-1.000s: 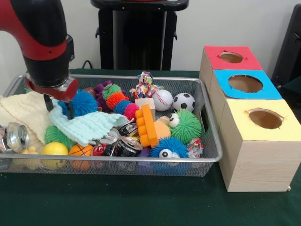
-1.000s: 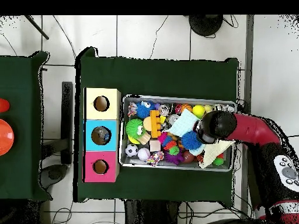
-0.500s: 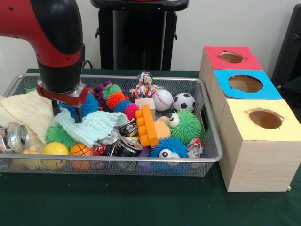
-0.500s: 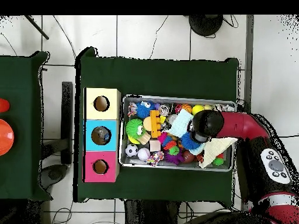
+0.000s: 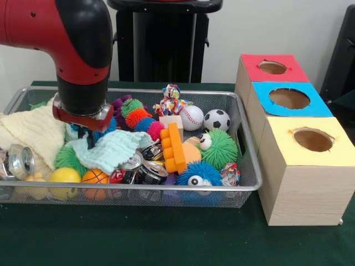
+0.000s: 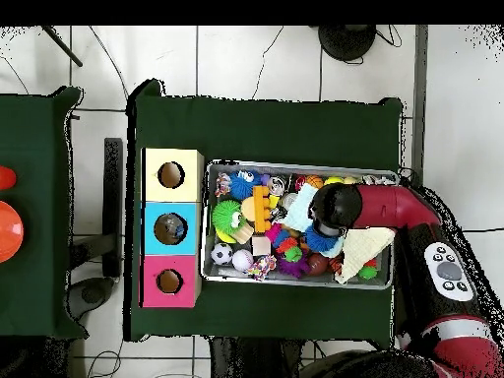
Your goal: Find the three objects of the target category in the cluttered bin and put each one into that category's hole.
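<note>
Mint cloth is found directly beneath the gripper (image 5: 83, 134), beside the blue spiky ball; finger spread cannot be told.

No readable text, label or number anywhere.

The arm (image 5: 66, 39) is red and black. The surface (image 5: 166, 238) is dark green. Three wooden boxes have a red top (image 5: 273, 67), a blue top (image 5: 289, 98) and a yellow top (image 5: 312, 139). In the silver mesh bin (image 5: 252, 185) lie a black-and-white soccer ball (image 5: 217, 119), a white baseball (image 5: 191, 117) with red stitching, an orange block (image 5: 172, 147), a green spiky ball (image 5: 219, 148) and a pale mint cloth (image 5: 111, 148).
</note>
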Controlling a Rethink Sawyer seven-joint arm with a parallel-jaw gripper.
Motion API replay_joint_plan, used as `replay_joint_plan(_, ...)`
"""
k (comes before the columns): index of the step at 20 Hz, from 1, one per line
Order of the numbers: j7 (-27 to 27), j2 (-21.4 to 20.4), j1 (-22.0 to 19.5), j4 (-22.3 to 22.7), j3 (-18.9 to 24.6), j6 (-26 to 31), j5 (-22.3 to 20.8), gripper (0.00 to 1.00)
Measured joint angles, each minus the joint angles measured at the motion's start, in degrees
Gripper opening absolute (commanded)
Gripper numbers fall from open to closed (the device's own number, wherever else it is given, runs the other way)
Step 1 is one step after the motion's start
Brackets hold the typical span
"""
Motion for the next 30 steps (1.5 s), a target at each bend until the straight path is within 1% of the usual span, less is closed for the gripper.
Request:
replay_joint_plan(2,0.00,-0.12,0.01,0.00,0.00,0.00,0.25,0.00)
replay_joint_plan(5,0.00,-0.97,-0.28,0.31,0.17,0.30,2.00,0.00)
replay_joint_plan(6,0.00,-1.90,-0.48,0.89,0.31,0.78,3.67,0.00)
replay_joint_plan(10,0.00,-3.98,-0.45,2.40,0.34,1.87,6.64,0.00)
replay_joint_plan(11,0.00,-5.31,-0.27,3.40,0.33,2.30,8.12,0.00)
replay_joint_plan(16,0.00,-9.55,0.81,7.21,0.33,2.60,12.71,0.00)
replay_joint_plan(19,0.00,-11.09,1.60,8.67,0.32,2.59,14.21,0.00)
replay_joint_plan(20,0.00,-12.25,2.47,9.72,0.30,2.59,15.22,0.00)
replay_joint_plan(24,0.00,-13.43,3.60,10.83,0.31,2.59,16.05,0.00)
replay_joint_plan(25,0.00,-14.05,4.44,11.77,0.31,2.59,16.79,0.00)
replay_joint_plan(30,0.00,-14.07,5.45,12.68,0.31,2.59,18.04,0.00)
